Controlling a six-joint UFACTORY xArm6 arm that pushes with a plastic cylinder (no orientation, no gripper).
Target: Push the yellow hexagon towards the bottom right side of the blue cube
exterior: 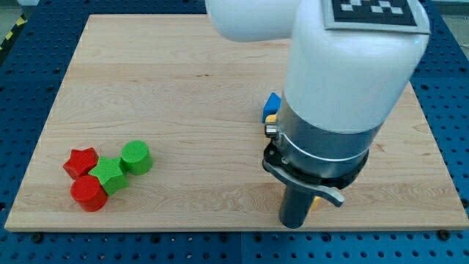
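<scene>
Red star [80, 160], red cylinder [89, 193], green star [109, 174], green cylinder [136, 157] clustered at 8 o'clock. Blue cube [272, 104] mid-board, arm-clipped. Yellow hexagon: sliver at [316, 201] (mostly hidden). My tip [293, 223] at 5 o'clock touches it; no jaws.

Most of the blue cube [272, 103] is hidden behind my arm [344, 88]; only a small corner shows at the arm's left edge. Just below that corner, a sliver of a yellow block [270, 117] peeks out, too little to tell its shape. Another yellow scrap [316, 199] shows beside the rod [294, 207], lower than the cube and to its right, mostly covered, shape unclear. My tip can be made out: it is the rod's lower end. The arm's upper part is cut off by the view's top edge.
</scene>
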